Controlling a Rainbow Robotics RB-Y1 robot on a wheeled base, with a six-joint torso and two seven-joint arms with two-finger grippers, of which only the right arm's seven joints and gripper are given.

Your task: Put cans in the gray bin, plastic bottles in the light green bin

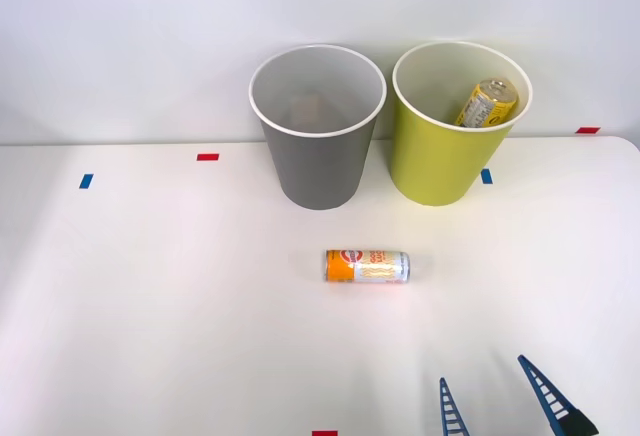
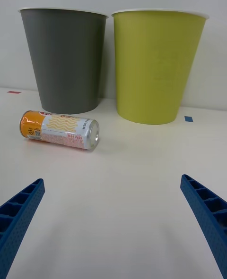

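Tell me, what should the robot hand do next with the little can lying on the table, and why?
Probably reach forward and to its left until the open right gripper straddles the can. The can lies on its side on the table, in front of the gray bin, untouched, and the blue fingers hold nothing. A yellow can already sits in the light green bin.

Glossy metal can point(image 1: 367, 266), matt gray bin point(image 1: 318, 126), smooth white table point(image 1: 150, 306)

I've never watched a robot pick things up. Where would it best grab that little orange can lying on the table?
Probably around the middle of the can, coming straight down from above. It lies on its side with its length running left to right, so the open jaws of the right gripper could close across its round body, front to back.
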